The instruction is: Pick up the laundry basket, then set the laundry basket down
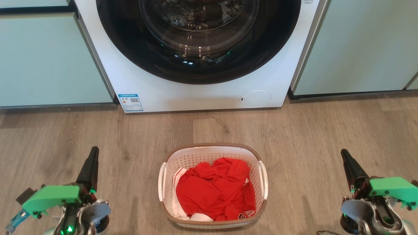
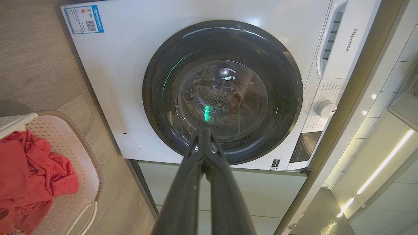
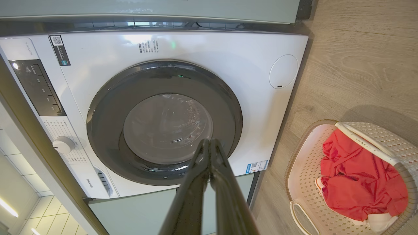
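The laundry basket (image 1: 209, 153) stands on the wooden floor in front of me, white and perforated with a brown rim and a white handle on each side. Red and white clothes lie inside it. In the left wrist view the laundry basket (image 2: 83, 169) sits at the lower left; in the right wrist view the laundry basket (image 3: 302, 173) sits at the lower right. My left gripper (image 1: 93, 150) is shut, well left of the basket and apart from it, with its tips (image 2: 204, 131) together. My right gripper (image 1: 344, 153) is shut, well right of the basket, tips (image 3: 209, 141) together. Both hold nothing.
A white front-loading washing machine (image 1: 196, 94) with a dark round door stands straight ahead behind the basket. Pale green cabinets (image 1: 49, 58) flank it on both sides. Open wooden floor (image 1: 310, 137) lies between the machine, the basket and my arms.
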### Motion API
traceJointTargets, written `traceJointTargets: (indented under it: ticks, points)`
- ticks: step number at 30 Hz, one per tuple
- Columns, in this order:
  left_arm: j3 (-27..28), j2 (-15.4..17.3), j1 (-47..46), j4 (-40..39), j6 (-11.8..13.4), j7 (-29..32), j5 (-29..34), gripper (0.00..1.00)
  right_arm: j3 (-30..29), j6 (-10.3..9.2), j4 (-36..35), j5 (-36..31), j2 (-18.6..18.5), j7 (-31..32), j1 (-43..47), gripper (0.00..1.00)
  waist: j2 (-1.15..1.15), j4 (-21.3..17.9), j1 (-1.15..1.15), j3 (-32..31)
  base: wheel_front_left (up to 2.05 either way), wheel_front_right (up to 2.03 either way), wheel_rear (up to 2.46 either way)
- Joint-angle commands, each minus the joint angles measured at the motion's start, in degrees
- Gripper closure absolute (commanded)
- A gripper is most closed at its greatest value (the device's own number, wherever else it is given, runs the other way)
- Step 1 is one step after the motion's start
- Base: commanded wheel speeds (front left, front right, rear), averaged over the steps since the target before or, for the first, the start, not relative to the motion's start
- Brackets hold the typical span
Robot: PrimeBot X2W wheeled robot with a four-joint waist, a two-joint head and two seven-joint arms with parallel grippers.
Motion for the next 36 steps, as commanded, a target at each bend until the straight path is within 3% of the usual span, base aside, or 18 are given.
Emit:
traceJointTargets:
  ticks: [1, 36]
  points:
    - [2.08, 0.25, -3.39, -1.68, -0.39, 0.42, 0.48, 1.00, 1.02, 0.16, -1.91, -0.57, -0.40, 0.42, -2.79, 1.00, 0.00, 0.00, 0.00, 0.00, 0.00, 0.00, 0.00]
    - [2.08, 0.25, -3.39, -1.68, -0.39, 0.42, 0.48, 1.00, 1.02, 0.16, -1.91, -0.57, -0.40, 0.42, -2.79, 1.00, 0.00, 0.00, 0.00, 0.00, 0.00, 0.00, 0.00]
